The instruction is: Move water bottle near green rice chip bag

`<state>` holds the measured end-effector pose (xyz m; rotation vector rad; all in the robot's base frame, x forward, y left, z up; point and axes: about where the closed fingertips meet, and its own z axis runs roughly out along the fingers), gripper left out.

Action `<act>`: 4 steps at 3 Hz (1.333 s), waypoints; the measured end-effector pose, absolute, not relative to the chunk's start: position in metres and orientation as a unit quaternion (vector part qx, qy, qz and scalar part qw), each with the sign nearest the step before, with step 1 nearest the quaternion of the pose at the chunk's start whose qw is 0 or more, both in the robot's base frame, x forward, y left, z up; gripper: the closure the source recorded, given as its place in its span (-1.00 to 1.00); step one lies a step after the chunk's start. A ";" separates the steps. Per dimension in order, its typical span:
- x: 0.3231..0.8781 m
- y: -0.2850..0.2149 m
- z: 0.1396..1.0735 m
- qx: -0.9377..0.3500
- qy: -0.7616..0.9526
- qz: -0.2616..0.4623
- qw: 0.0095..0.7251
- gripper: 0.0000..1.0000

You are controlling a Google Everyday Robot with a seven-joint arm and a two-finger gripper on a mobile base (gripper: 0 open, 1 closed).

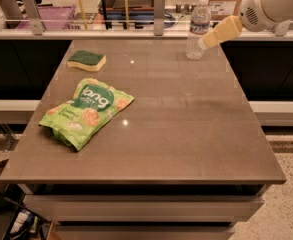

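The water bottle [198, 29], clear and ribbed with a white cap, stands upright at the far right of the table. My gripper [206, 41], tan-coloured on a white arm [273, 4], reaches in from the upper right, and its tip is right beside the bottle's right side. The green rice chip bag [86, 112], lime green with white lettering, lies flat on the left part of the table, well apart from the bottle.
A green-and-yellow sponge [86, 60] lies at the far left of the brown table [186, 134]. Behind the table's far edge runs a counter with metal posts [159, 11] and clutter. Floor shows at the lower right.
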<state>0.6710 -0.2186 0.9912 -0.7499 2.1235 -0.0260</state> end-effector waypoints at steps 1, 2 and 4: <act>0.707 -0.210 0.988 -0.284 0.840 0.014 0.462 -1.00; 0.741 -0.200 0.979 -0.275 0.834 0.038 0.477 -1.00; 0.783 -0.194 0.968 -0.253 0.816 0.079 0.514 -1.00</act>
